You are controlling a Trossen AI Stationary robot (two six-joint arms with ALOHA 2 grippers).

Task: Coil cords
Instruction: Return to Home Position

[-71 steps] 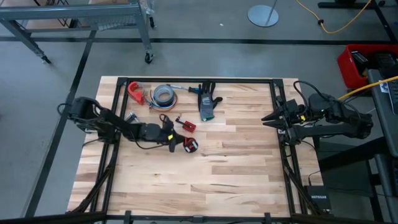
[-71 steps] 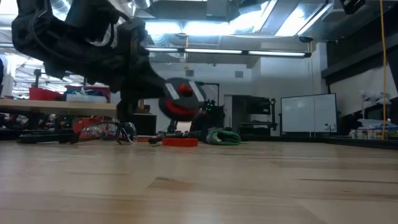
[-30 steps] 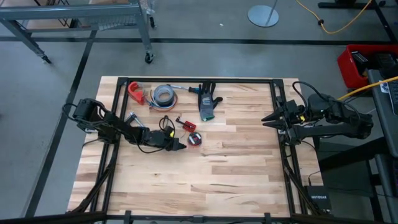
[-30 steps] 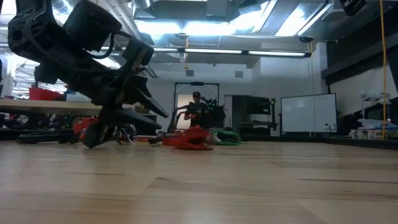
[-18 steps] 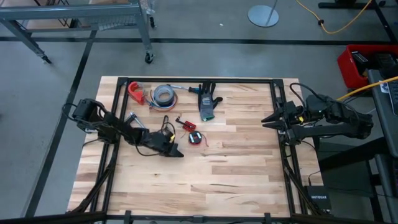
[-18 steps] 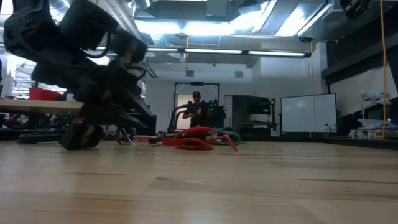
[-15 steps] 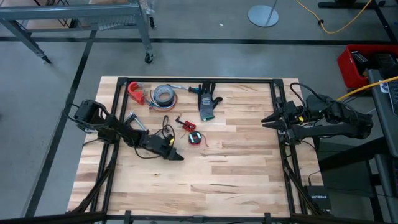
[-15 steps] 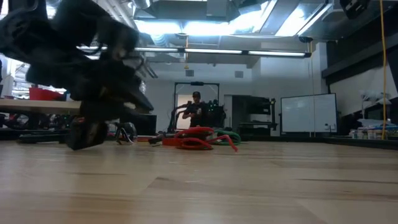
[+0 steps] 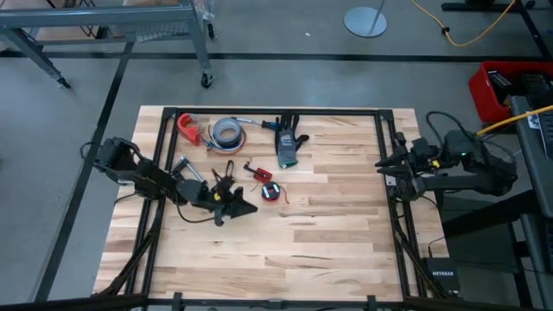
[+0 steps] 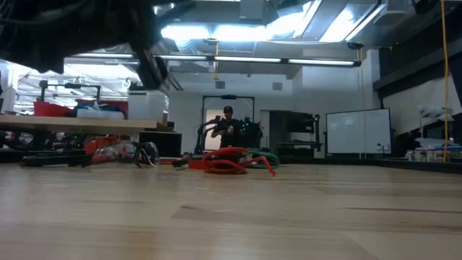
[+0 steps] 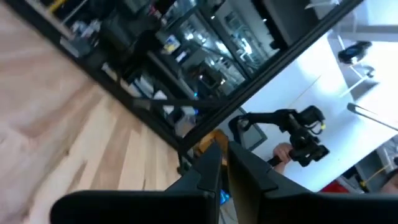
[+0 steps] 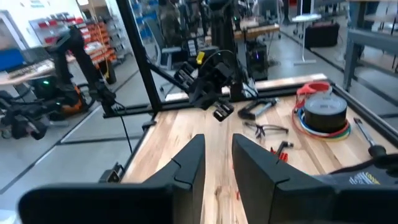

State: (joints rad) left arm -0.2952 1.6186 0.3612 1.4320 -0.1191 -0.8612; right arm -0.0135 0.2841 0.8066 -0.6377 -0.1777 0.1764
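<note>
Both hold nothing: closed left tool near cords, parted right tool well apart.

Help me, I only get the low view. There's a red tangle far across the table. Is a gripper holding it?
Observer: No. From above, the cords lie free on the table; the left gripper sits beside them, apart.
Operator: Where's the other arm?
Observer: The right gripper waits at the table's right edge, far from the cords.
Operator: What's the green thing behind the red?
Observer: A glove, lying flat beyond the cords, not touching them.
</note>
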